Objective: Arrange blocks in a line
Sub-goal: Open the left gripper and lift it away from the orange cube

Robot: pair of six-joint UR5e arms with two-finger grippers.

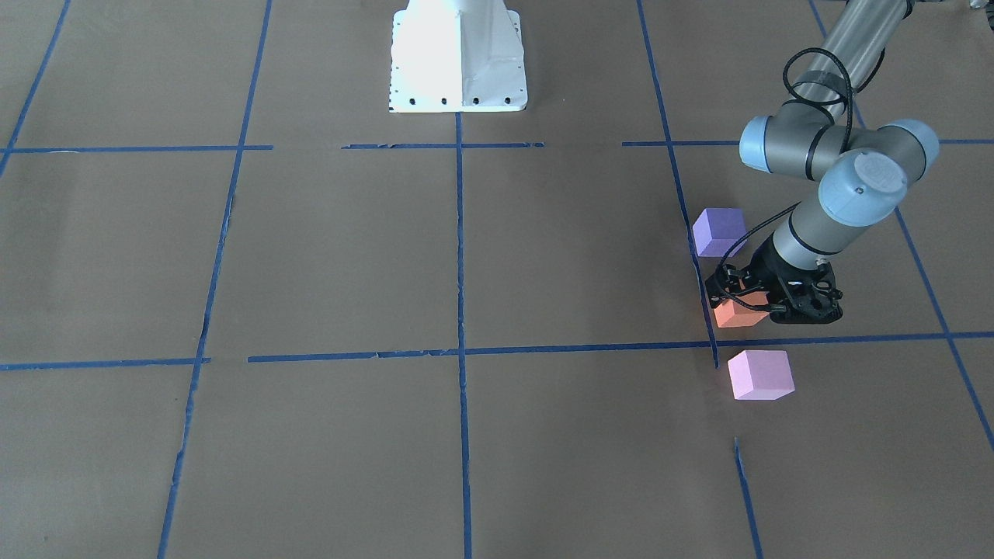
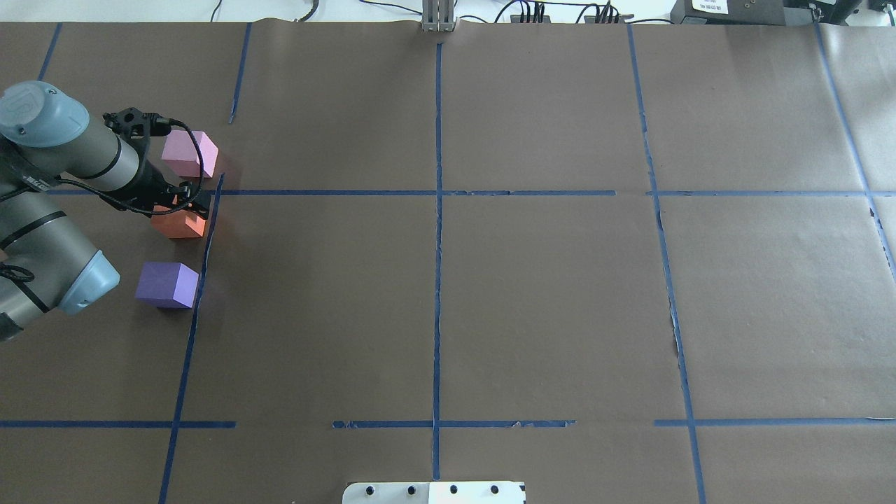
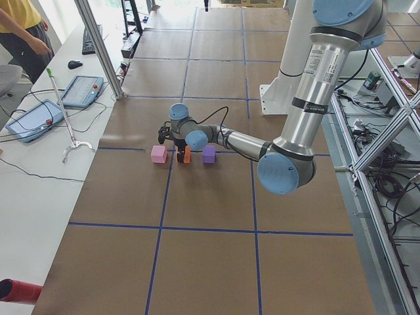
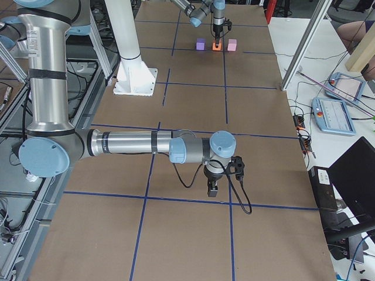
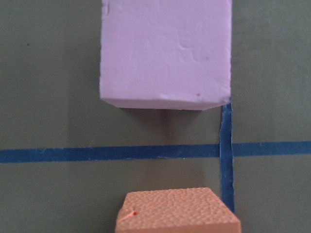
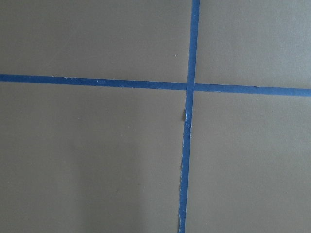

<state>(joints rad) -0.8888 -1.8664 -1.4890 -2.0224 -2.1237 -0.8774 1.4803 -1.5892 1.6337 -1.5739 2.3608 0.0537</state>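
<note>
**A:** Over at 9 o'clock on the table (image 2: 546,294), overhead view: spotting the left gripper (image 2: 183,211) low over orange (image 2: 178,225).

**B:** Pinching it?

**A:** Cannot tell. Seeing black fingers flanking orange on two sides, but no judging squeeze from mere straddle here. Appears to sit flat on the table, anyway.

**B:** And the neighbours?

**A:** Finding pink (image 2: 189,152) at 12 o'clock of orange, purple (image 2: 166,283) at 6 o'clock. Makes a rough row, leaning slightly toward 1 and 7. Gaps both ways, no contact.

**B:** Any tape nearby?

**A:** Yes, noting a blue tape line (image 2: 198,294) along the 3 o'clock side of the row, just beside orange and purple.

**B:** Checking the left wrist camera now?

**A:** Showing pink big at 12 o'clock, square-on, with orange's pebbled top at 6 o'clock. Between them, crossing from 9 to 3, a cross strip (image 5: 112,153) of blue tape.

**B:** Over to the right side, then.

**A:** Catching the right gripper (image 4: 213,188) only from the table's end, pointing down near more tape, well apart from orange, pink and purple. Spread or pressed together? Cannot tell from there.

**B:** And its wrist camera?

**A:** Just brown table and a tape cross (image 6: 189,86), slightly toward 1 o'clock of centre.
</note>
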